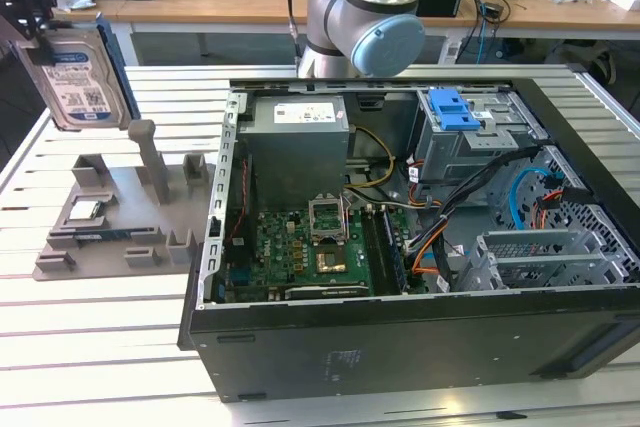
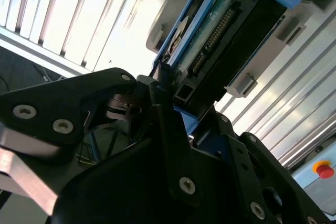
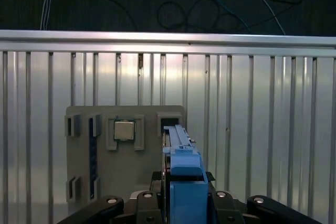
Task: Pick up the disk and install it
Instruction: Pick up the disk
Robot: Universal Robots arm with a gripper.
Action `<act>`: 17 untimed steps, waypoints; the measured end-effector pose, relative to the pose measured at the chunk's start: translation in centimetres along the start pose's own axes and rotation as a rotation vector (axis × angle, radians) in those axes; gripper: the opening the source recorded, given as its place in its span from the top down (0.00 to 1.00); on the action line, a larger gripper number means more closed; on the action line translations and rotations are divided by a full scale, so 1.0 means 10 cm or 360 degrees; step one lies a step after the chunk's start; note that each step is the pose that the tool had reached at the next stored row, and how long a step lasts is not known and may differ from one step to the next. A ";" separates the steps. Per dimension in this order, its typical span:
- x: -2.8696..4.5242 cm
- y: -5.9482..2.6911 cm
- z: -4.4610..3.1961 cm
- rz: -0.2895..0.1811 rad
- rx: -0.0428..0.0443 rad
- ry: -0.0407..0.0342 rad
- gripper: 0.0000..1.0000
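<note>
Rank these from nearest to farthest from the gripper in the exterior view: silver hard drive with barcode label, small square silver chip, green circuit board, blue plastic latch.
1. silver hard drive, in the gripper, exterior view's left.
2. small square silver chip, on the grey tray.
3. green circuit board, inside the black case.
4. blue plastic latch, atop the metal cage.

disk – silver, wht/blue label, blue rails | fixture – grey | PC case blk

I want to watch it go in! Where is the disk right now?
The disk is at the exterior view's far left, gripped by the end effector above the gray holder, well outside the open computer case.
</note>
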State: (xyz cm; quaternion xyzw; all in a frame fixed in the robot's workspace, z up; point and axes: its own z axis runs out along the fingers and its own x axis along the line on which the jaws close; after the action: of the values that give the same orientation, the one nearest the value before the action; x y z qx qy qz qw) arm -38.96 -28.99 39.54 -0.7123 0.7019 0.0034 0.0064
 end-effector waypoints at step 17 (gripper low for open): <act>-0.014 -0.003 -0.885 0.0000 0.0000 0.0000 0.63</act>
State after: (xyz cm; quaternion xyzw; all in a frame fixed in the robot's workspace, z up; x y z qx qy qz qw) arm -38.96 -28.97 48.39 -0.7122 0.7019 0.0034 0.0064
